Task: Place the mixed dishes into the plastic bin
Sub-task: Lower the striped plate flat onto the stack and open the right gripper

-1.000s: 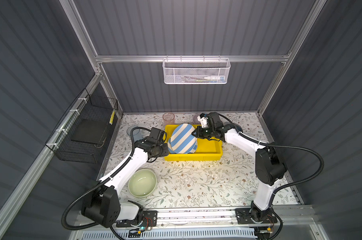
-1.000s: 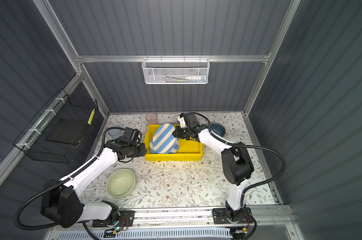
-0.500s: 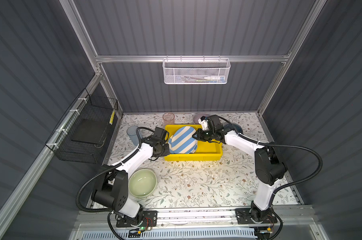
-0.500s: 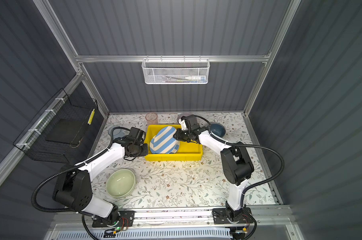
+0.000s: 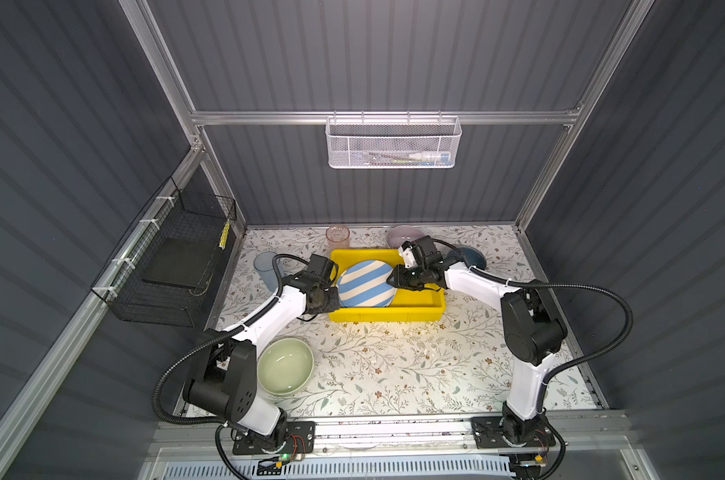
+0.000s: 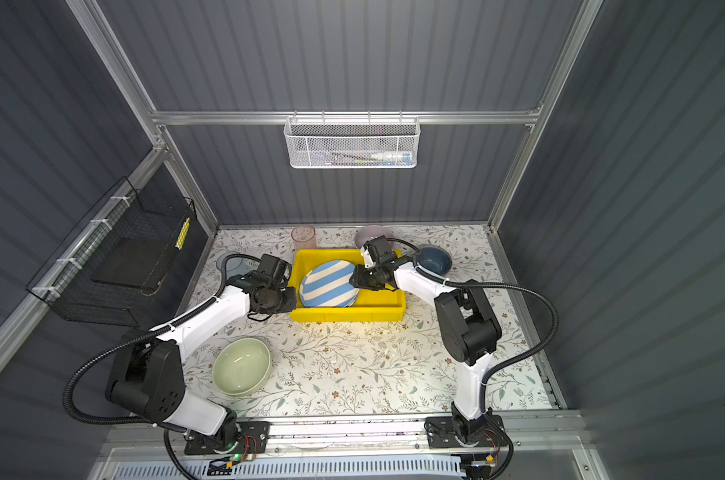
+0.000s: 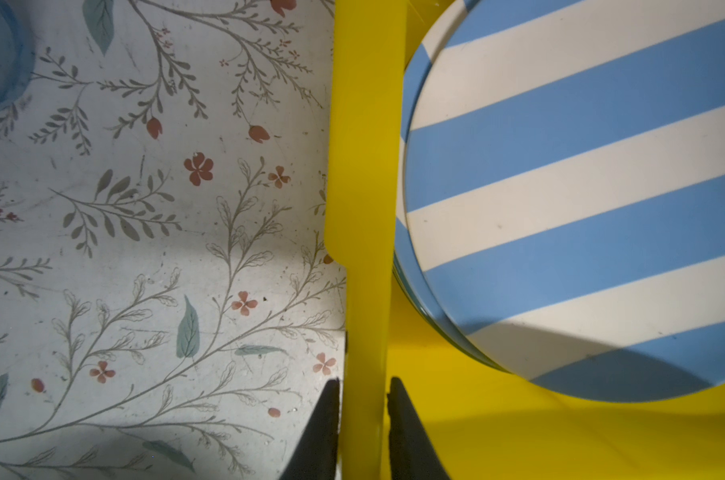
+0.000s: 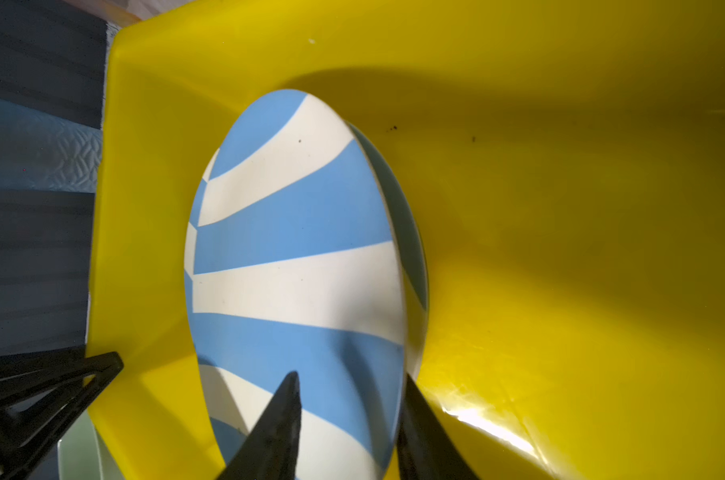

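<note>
The blue-white striped plate [image 5: 367,284] [image 6: 329,284] lies tilted in the left half of the yellow plastic bin [image 5: 419,309] [image 6: 352,313], over the edge of another plate. My right gripper [image 5: 392,279] [image 8: 348,376] is open, its fingers straddling the plate's [image 8: 298,249] right rim with a gap. My left gripper [image 5: 334,298] [image 7: 362,384] is shut on the bin's left wall [image 7: 365,166]. Outside the bin stand a pale green bowl [image 5: 286,365], a pink tumbler [image 5: 337,237], a blue tumbler [image 5: 266,266], a lilac bowl [image 5: 400,236] and a blue bowl [image 5: 473,255].
A black wire basket [image 5: 178,266] hangs on the left wall and a white mesh basket [image 5: 394,143] on the back wall. The floral mat [image 5: 394,361] stretches in front of the bin. The right arm's elbow [image 5: 527,328] stands at the right.
My right gripper has opened from its grip on the striped plate, which has sunk lower into the bin. My left gripper has moved onto the bin's left wall and closed on it.
</note>
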Motion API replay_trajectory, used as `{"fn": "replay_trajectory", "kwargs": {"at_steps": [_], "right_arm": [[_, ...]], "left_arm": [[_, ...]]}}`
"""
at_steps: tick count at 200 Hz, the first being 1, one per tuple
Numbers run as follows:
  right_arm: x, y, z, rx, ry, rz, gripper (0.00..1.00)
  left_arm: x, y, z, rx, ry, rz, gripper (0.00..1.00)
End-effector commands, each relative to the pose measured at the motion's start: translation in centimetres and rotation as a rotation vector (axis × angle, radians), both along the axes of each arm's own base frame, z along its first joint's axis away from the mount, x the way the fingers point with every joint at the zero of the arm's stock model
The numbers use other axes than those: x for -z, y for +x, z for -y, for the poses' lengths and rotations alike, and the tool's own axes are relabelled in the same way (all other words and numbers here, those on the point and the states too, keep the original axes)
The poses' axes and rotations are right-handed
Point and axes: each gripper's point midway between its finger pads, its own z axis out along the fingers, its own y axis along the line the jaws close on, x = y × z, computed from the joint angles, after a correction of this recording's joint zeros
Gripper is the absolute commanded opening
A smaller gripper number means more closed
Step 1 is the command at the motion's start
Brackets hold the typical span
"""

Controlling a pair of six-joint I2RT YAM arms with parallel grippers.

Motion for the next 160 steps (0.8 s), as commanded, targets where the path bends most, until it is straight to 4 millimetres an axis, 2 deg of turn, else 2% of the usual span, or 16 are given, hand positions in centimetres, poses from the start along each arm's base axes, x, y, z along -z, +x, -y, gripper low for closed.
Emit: {"fn": "replay_trajectory", "kwargs": {"at_steps": [1, 60, 95, 118, 160], "right_arm": [[0.0, 0.1, -0.1, -0.005, -0.028, 0.008, 0.4], [0.8, -0.3, -0.4, -0.015, -0.05, -0.004, 0.42], [0.9, 0.0, 0.7, 0.007, -0.125, 0.013, 0.43], [1.2, 0.2, 1.7, 0.016, -0.216, 0.017, 0.54], [2.3, 0.2, 1.5, -0.026, -0.287, -0.011, 0.6]], "left_arm": [[-0.6, 0.3, 0.7, 0.032, -0.026, 0.004, 0.22], [-0.7, 0.3, 0.8, 0.036, -0.029, 0.005, 0.23], [-0.7, 0.2, 0.8, 0.039, -0.027, 0.004, 0.22], [-0.6, 0.2, 0.8, 0.039, -0.028, 0.003, 0.23], [-0.7, 0.1, 0.7, 0.044, -0.025, 0.005, 0.22]]}}
